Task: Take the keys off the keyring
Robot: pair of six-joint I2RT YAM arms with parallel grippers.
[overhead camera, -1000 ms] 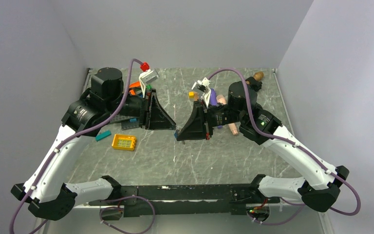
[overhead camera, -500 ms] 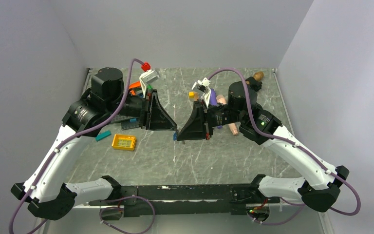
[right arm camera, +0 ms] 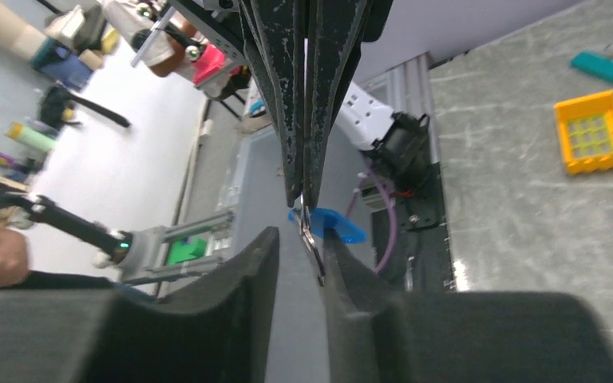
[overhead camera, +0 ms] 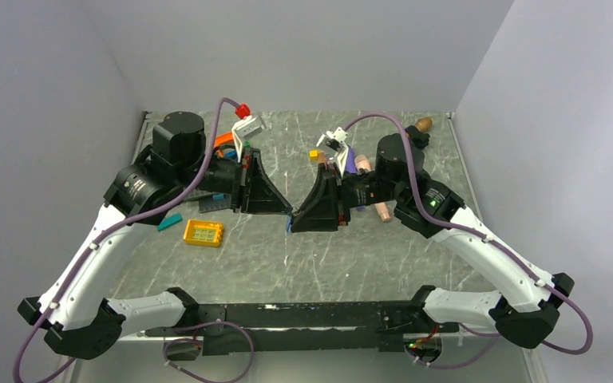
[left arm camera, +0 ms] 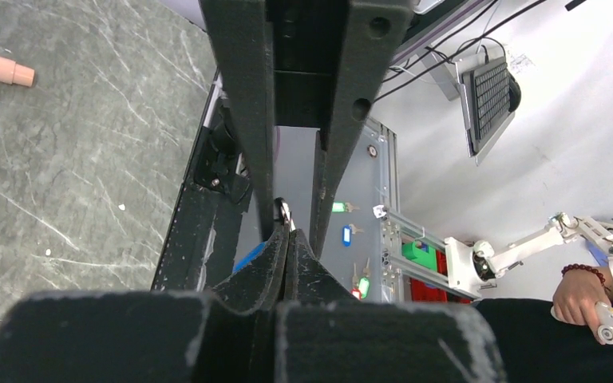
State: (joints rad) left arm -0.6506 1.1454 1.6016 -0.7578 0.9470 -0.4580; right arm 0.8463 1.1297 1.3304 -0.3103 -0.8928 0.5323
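Note:
The two grippers meet tip to tip above the middle of the table. My left gripper (overhead camera: 290, 211) is shut; in its wrist view its pads press together (left arm camera: 286, 239) on a small metal piece, with the blue keyring (left arm camera: 251, 257) just beside them. In the right wrist view the left gripper's closed tips come down from the top and the blue keyring (right arm camera: 334, 226) and a thin metal key (right arm camera: 311, 246) hang from them. My right gripper (right arm camera: 299, 263) is open; the key lies against one finger (right arm camera: 351, 275), with a gap to the other. The keyring also shows from above (overhead camera: 288, 227).
An orange-yellow gridded block (overhead camera: 203, 233) and a teal bar (overhead camera: 168, 222) lie left of centre. Bricks are behind the left arm. Peach pegs (overhead camera: 382, 211), a purple piece and a yellow brick (overhead camera: 314, 156) lie near the right arm.
Both grippers have hardly moved; their tips still meet. The keyring stayed between the tips.

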